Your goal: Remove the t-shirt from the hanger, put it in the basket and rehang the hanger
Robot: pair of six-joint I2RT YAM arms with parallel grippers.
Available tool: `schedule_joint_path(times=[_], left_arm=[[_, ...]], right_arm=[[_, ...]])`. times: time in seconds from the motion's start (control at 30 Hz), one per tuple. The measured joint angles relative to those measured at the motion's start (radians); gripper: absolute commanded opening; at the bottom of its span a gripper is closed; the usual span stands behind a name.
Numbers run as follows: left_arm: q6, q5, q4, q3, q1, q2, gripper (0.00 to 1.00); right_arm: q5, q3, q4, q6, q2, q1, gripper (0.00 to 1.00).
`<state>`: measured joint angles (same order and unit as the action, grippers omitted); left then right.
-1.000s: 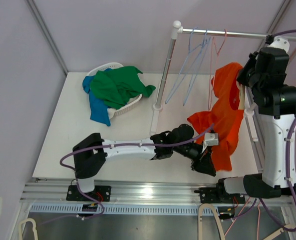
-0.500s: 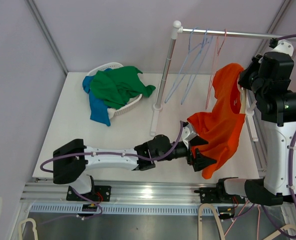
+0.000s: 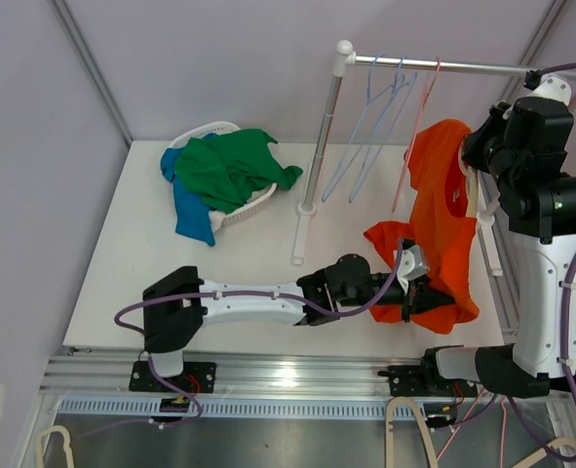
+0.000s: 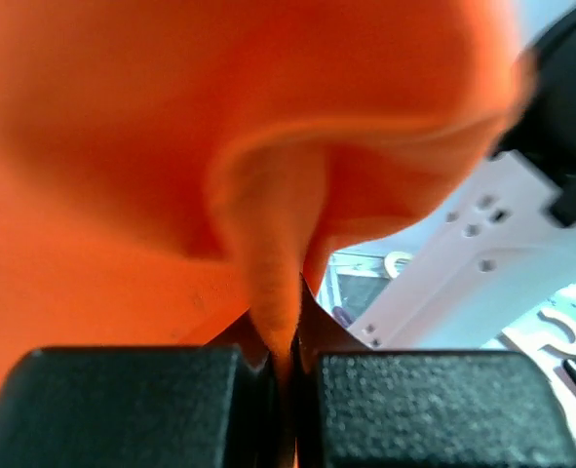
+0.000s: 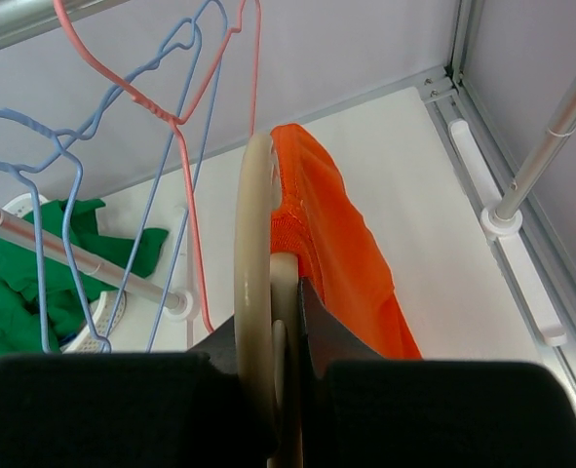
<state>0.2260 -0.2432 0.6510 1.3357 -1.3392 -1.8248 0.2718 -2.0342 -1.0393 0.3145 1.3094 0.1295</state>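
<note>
Unfinished: the orange cotton t-shirt (image 3: 443, 214) drapes the beige curved hanger (image 5: 251, 244) pinched in the right claw (image 5: 288, 331); the left claw (image 4: 289, 361) clamps its fabric below the hanger.

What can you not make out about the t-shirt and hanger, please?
Top view: the orange t-shirt and right arm cover most of the hanger.
Left wrist view: blurred cloth covers much of it; which part the left gripper pinches is unclear.
Right wrist view: the right gripper cuts off the hanger's lower end.

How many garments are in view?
3: orange t-shirt hanging at right; green garment piled in the basket; blue garment spilling over the basket's rim onto the table. More may be hidden beneath them.
</note>
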Motion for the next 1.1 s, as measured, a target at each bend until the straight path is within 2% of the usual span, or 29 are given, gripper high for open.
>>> schedule_joint_path(times=[0.17, 0.33, 0.5, 0.7, 0.9, 1.0, 1.1], left_arm=[[-0.066, -0.016, -0.026, -0.02, -0.04, 0.053, 0.01], [-0.199, -0.028, -0.159, -0.011, -0.154, 0.134, 0.01], [-0.313, -0.15, -0.314, 0.05, -0.22, 0.195, 0.0], [-0.388, -0.268, -0.454, 0.121, -0.207, 0.167, 0.0], [-0.381, -0.319, -0.482, 0.058, -0.144, 0.085, 0.0], [-0.311, -0.309, -0.464, 0.001, -0.086, 0.063, 0.01], [-0.156, -0.281, -0.393, -0.088, 0.003, 0.062, 0.01]], right_arm=[[0.008, 0.0, -0.004, 0.0, 0.019, 0.0, 0.0], [0.019, -0.002, -0.01, 0.001, 0.042, 0.0, 0.0], [0.019, -0.019, -0.067, -0.001, 0.063, 0.006, 0.0], [0.007, -0.197, -0.188, -0.009, 0.164, 0.009, 0.0], [-0.016, -0.401, -0.317, -0.02, 0.258, 0.011, 0.0], [-0.022, -0.422, -0.35, -0.021, 0.27, 0.013, 0.0], [-0.024, -0.33, -0.342, -0.018, 0.228, 0.019, 0.0]])
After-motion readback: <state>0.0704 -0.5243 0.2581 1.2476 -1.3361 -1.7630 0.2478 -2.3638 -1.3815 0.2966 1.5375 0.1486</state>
